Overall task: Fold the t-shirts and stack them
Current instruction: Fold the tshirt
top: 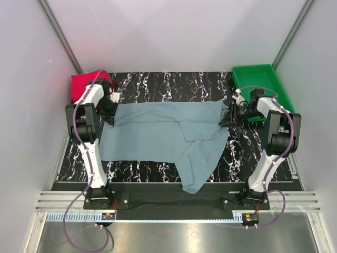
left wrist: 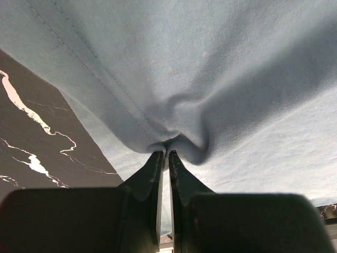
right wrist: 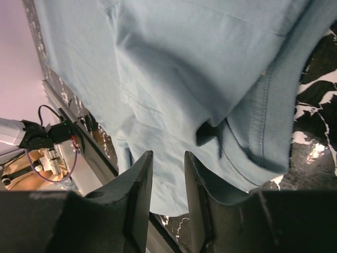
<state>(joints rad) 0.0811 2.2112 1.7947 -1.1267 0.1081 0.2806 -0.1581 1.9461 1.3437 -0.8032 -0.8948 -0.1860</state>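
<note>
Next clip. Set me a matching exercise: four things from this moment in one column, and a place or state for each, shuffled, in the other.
Things
1. grey-blue t-shirt
2. folded red shirt
3. green tray
4. left gripper

Places or states
A. far right corner of the table
B. shut on a pinch of grey-blue cloth
C. far left corner of the table
D. spread over the middle of the table

Pairs: 1-D; 2-C; 3-A; 4-B

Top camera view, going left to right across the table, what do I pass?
red shirt → left gripper → blue shirt → right gripper → green tray
</note>
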